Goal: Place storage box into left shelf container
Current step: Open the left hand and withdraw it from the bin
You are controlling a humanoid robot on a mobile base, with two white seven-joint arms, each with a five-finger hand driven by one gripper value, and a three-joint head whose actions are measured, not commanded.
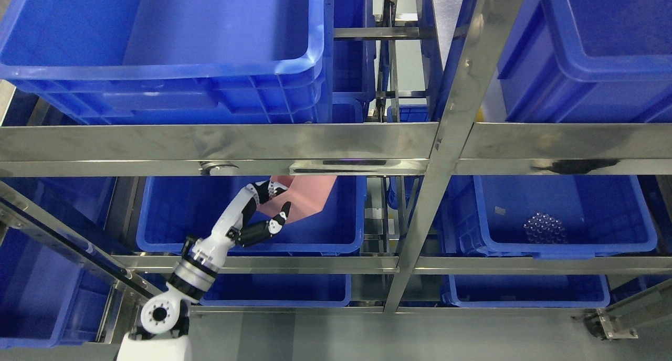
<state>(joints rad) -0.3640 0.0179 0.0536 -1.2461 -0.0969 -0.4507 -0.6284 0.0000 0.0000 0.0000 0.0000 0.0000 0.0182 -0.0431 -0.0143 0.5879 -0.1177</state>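
Left hand (257, 214) grips pink box (299, 201), mid frame, over left bin (157, 214). Box top hides behind rail (220, 148). You treat box as light, stiff, maybe slick. Hold low corner, thumb under. Right hand not seen.

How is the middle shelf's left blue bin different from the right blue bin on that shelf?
The left bin has the left hand holding a pink storage box over it; the right bin has no hand near. The right bin holds a cluster of small clear items; the left bin's visible floor looks bare. Both are blue, open-topped.
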